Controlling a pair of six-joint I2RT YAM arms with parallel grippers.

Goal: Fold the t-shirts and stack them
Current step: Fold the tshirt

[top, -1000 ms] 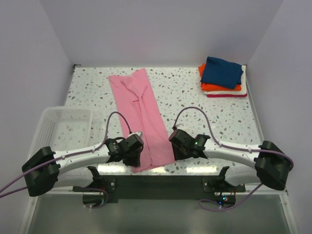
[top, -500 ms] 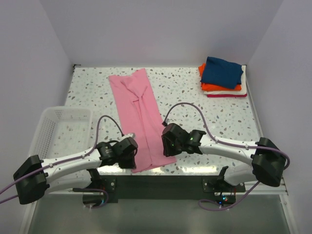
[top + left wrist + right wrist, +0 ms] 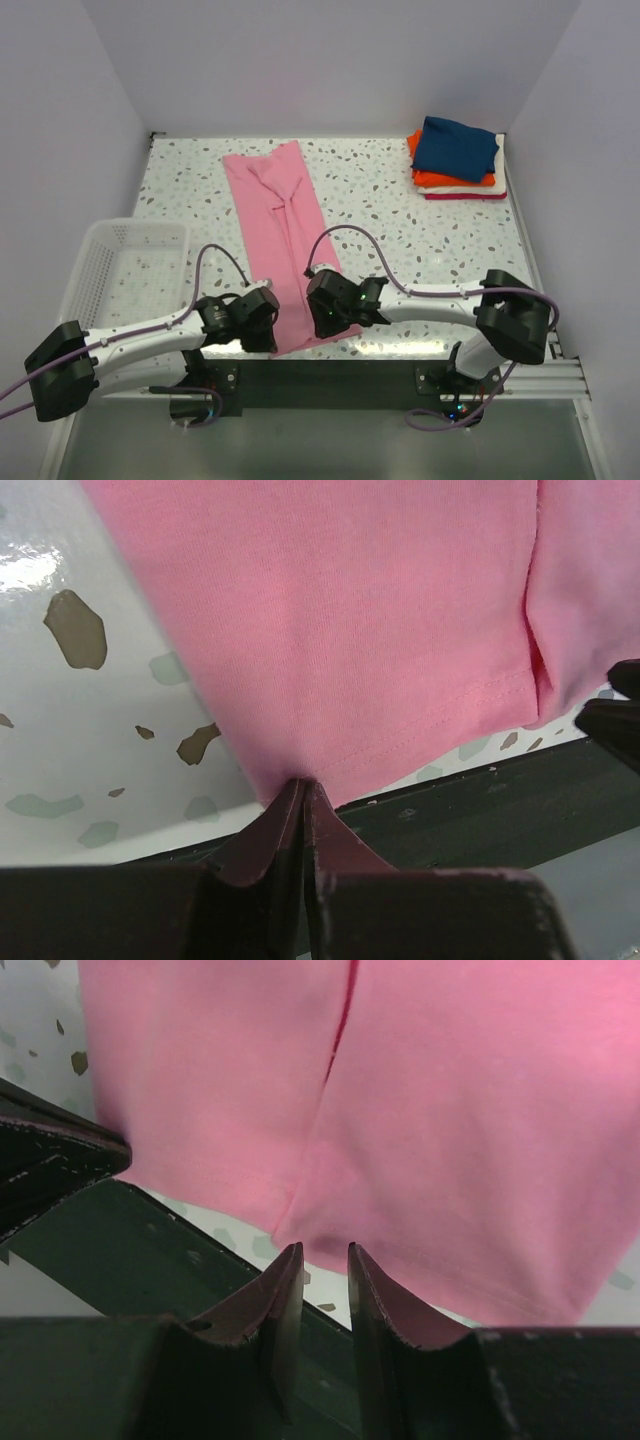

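OK, top view: pink shirt [image 3: 285,235] lies as a long strip on the table [image 3: 400,220], running from the far edge down to the near one, its hem between both arms. The folded stack [image 3: 455,165], navy on top, sits at the far right corner, well apart; the wire basket [image 3: 95,265] is on the near left. The left gripper [image 3: 262,318] is at the hem's left corner and the right gripper [image 3: 325,308] is over its right part. Left wrist view: left gripper [image 3: 303,798] has its jaws together, pinched on the hem's corner, and the cloth draws to a point at the tips. Right wrist view: right gripper [image 3: 322,1272] has its jaws a narrow slit apart with nothing between them; a folded edge of the pink shirt [image 3: 430,1110] sits just ahead of the tips. My read: thin, limp jersey, light, no stiffness, so it'll sag and drag when lifted. I'd take the right hold on the stitched hem, catching all layers, or the lower one slips out.
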